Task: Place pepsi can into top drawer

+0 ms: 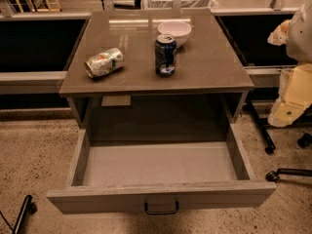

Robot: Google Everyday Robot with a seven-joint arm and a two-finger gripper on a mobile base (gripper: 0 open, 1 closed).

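Observation:
The pepsi can (pixel 165 55) stands upright on the brown tabletop (pixel 204 67), just in front of a white bowl. It is dark blue with a silver top. The top drawer (pixel 158 164) is pulled fully open below the tabletop; its pale grey floor is bare and its dark metal handle (pixel 161 208) faces the front. My gripper (pixel 286 108) is on the cream arm at the right edge of the view, beside the table and well to the right of the can. It holds nothing that I can see.
A pale silver-green can with orange marks (pixel 104 62) lies on its side at the tabletop's left. A white bowl (pixel 174 31) sits behind the pepsi can. Chair wheels (pixel 269 150) and legs stand on the floor at right; a dark leg (pixel 22 213) is at lower left.

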